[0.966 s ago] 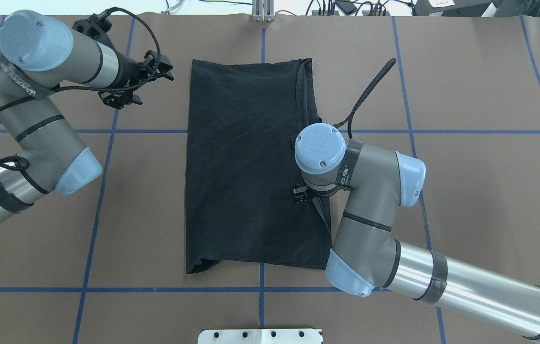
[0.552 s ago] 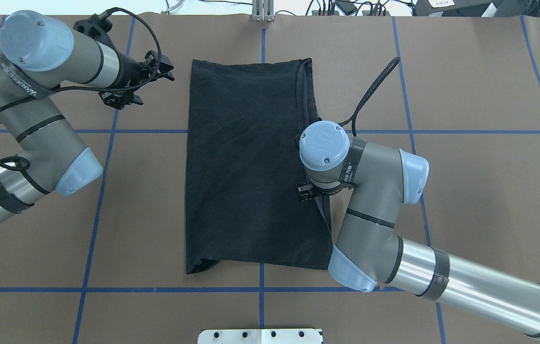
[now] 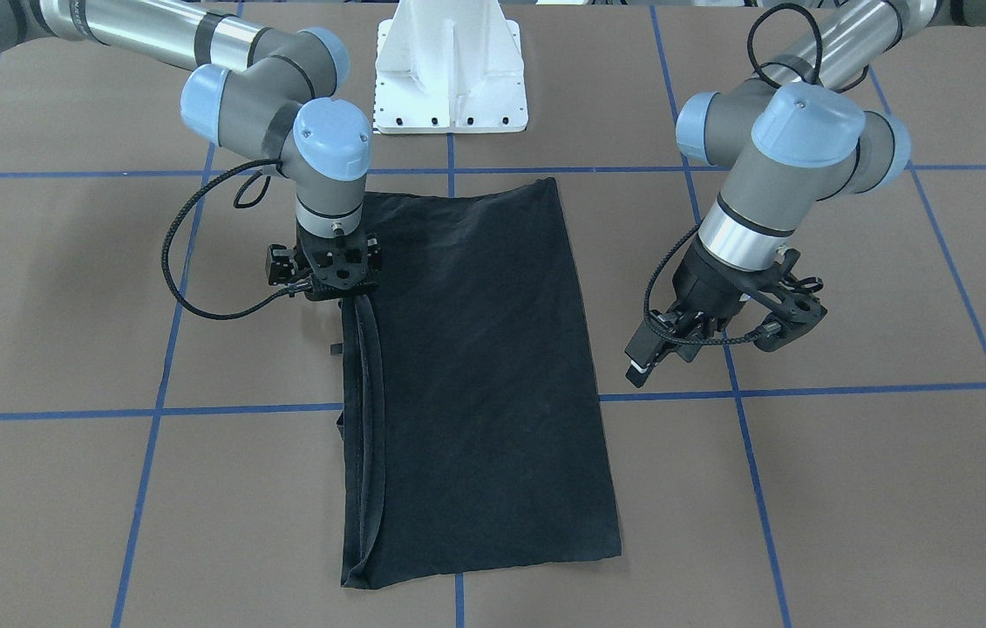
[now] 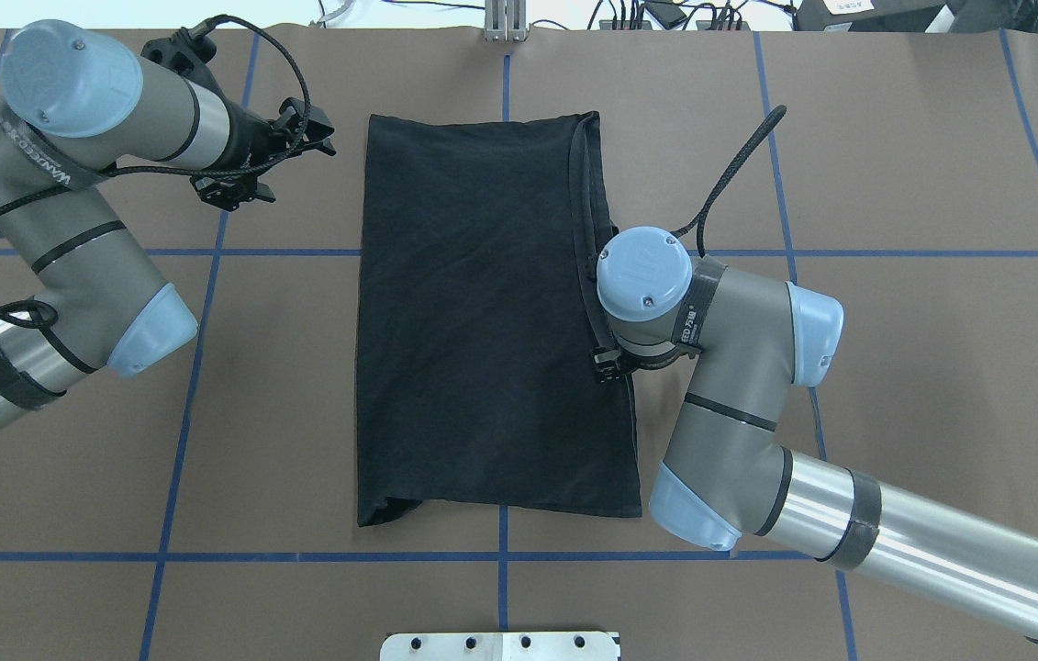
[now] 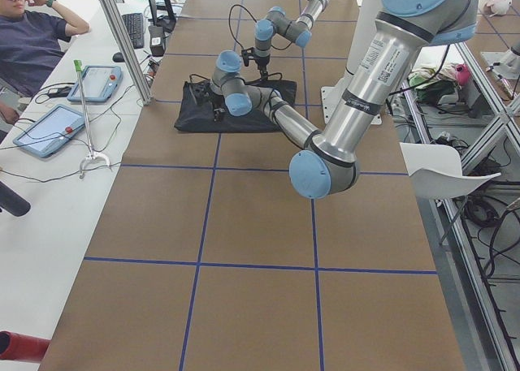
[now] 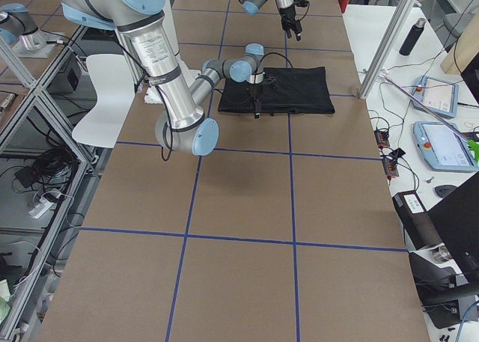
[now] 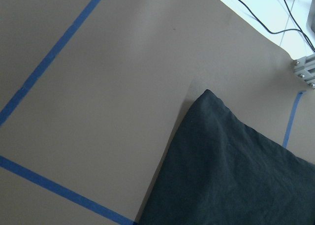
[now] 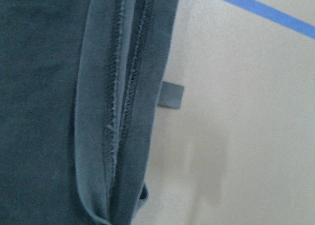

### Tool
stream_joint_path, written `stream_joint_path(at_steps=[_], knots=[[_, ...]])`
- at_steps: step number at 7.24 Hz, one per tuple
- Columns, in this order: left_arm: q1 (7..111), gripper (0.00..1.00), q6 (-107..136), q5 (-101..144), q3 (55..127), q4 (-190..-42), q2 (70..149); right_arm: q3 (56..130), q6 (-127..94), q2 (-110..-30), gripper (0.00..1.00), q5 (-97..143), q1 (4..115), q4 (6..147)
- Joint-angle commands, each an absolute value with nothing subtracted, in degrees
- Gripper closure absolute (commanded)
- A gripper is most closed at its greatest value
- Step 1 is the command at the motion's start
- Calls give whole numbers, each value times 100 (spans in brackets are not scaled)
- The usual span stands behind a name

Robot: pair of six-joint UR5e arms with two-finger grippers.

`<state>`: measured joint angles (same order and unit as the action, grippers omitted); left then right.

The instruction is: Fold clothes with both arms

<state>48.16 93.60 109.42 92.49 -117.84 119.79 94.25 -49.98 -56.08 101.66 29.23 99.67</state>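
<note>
Lying flat on brown table [image 4: 895, 138], folded black fabric T-shirt [image 4: 473, 312]; black right gripper [image 3: 341, 292] over its hemmed edge, open and empty; left gripper [image 3: 719, 344] apart, spread empty; pinching one layer risks undoing fold.

The table [image 3: 850, 488] is brown, with blue tape lines [image 3: 806, 388] that make big squares. A white stand [image 3: 451, 78] sits at one edge. Next to the table, a white desk [image 5: 49, 184] holds tablets [image 5: 101, 83] and a keyboard [image 5: 134, 26]. A person with glasses [image 5: 28, 38] sits there. A white chair [image 5: 443, 180] stands on the other side
</note>
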Motion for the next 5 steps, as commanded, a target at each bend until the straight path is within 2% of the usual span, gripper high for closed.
stream_joint_path(at_steps=[1, 5], knots=[[4816, 0, 9360, 10942, 9255, -11777, 11979, 9492, -4774, -5791, 0, 10221, 3084, 9967], [4816, 0, 9360, 10934, 9246, -11795, 11971, 9816, -4737, -5801, 0, 10650, 3295, 9949]])
